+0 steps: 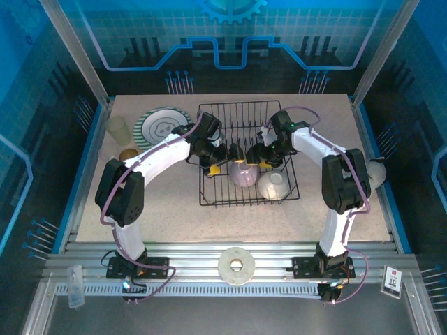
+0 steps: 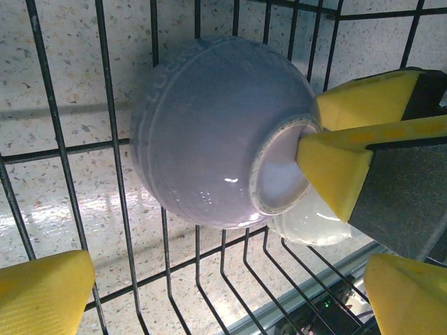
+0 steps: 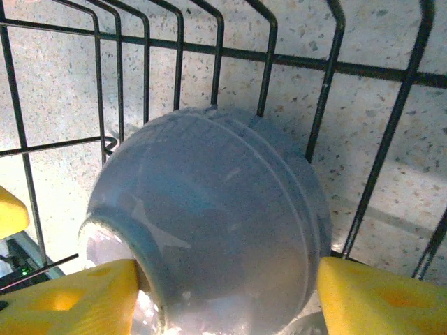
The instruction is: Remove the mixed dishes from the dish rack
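rack [image 1: 230,105] 1 | plate [image 1: 162,125] 1 | tumbler [image 1: 117,128] 1 | bowl [image 1: 274,185] 1 | cups [image 1: 243,173] [image 1: 128,155] 2

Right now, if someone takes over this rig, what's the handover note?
Left gripper: open, empty, over the lavender cup.
Right gripper: fingers straddle that cup, one touching near its foot; firm grip unclear.
In the dish rack: lavender cup and cream bowl.
Done: striped plate, tumbler and brown cup sit on the table left of the rack.
To do: cup, then bowl.
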Tool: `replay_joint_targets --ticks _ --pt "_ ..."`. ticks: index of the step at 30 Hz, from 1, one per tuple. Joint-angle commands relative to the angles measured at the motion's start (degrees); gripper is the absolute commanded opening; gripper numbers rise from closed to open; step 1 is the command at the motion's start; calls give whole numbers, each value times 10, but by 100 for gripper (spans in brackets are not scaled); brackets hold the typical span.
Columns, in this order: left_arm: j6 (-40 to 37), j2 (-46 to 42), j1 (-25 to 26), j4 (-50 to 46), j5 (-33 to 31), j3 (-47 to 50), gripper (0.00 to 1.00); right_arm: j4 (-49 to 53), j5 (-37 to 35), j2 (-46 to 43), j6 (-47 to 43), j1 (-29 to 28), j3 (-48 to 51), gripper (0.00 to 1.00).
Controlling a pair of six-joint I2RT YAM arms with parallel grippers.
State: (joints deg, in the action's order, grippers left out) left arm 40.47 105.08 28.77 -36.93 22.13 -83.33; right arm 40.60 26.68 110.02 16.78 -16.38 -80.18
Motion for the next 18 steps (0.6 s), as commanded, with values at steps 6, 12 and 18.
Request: replay_joint_targets --ticks 6,12,18 --pt "7 9 3 12 -5 13 99 33 -85 73 7 2 34 70" --pt "10 12 2 14 -3 12 99 20 -73 92 21 5 43 54" --pt "10 14 2 16 -3 14 99 5 -64 91 32 16 57 56"
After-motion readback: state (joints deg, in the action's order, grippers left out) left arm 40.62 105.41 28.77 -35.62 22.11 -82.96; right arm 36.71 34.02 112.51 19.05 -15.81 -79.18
